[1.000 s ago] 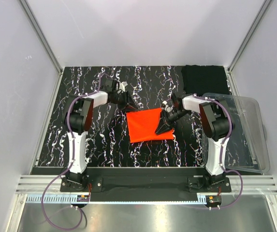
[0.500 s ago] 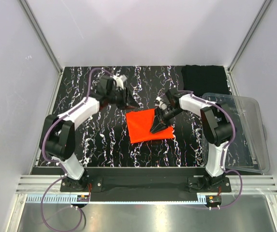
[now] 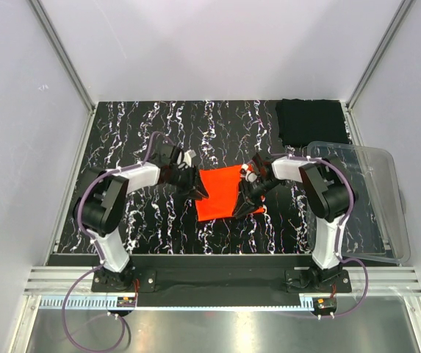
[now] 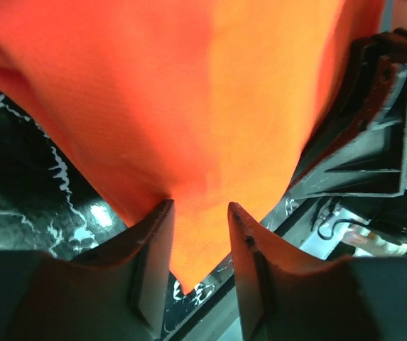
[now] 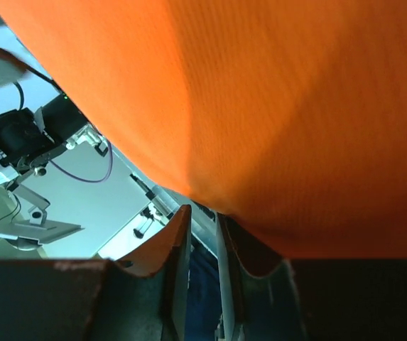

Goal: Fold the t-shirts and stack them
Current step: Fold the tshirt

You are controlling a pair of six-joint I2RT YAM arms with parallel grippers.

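Note:
The orange-red t-shirt [image 3: 221, 187] lies folded into a small panel at the middle of the black marbled table [image 3: 129, 220]. My left gripper [image 3: 201, 195] is at its left edge, and in the left wrist view [image 4: 199, 206] the jaws are part open around an orange corner [image 4: 210, 92] that pokes down between them. My right gripper [image 3: 245, 207] is at the shirt's near right edge. In the right wrist view [image 5: 203, 213] its jaws are almost together under the raised cloth [image 5: 274, 106]. The black t-shirt [image 3: 309, 121] lies folded at the back right corner.
A clear plastic bin [image 3: 375, 202] stands tilted off the table's right edge, just right of the right arm. White walls and aluminium posts close in the back and sides. The right gripper's black body [image 4: 373, 135] shows close by in the left wrist view.
My left gripper has swung from behind the shirt's far left corner down to its left edge. The right gripper has moved slightly nearer. The shirt looks narrower.

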